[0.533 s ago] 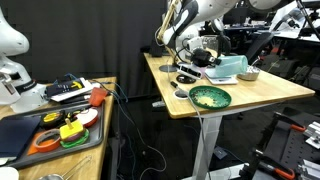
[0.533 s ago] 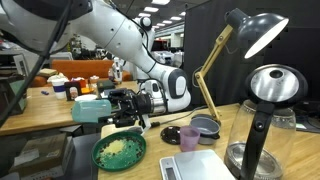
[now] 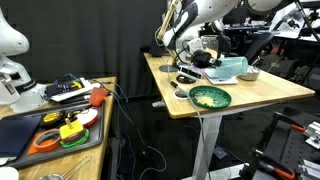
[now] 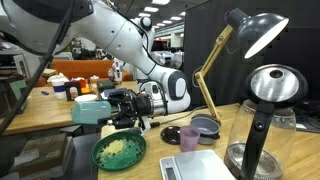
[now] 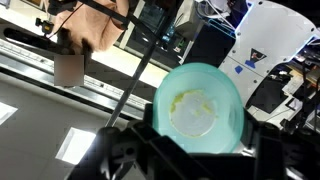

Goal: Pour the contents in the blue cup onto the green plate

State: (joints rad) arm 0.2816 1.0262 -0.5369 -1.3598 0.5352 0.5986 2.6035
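okay, wooden table [image 3: 270, 90] carrying everything, white arm [image 4: 120, 35] reaching in low over it. green plate [image 3: 226, 99] flat at near edge of table, right of black discs. blue cup [image 4: 88, 110] up in air, lying on its side, well above plate and off toward its far rim. gripper [image 4: 112, 108] clamped tight round cup body, fingers on either side, nothing else in its hold. contents [image 4: 120, 150] sitting as pale yellow heap in middle of plate. wrist view: cup fills centre, faint yellowish trace on it.
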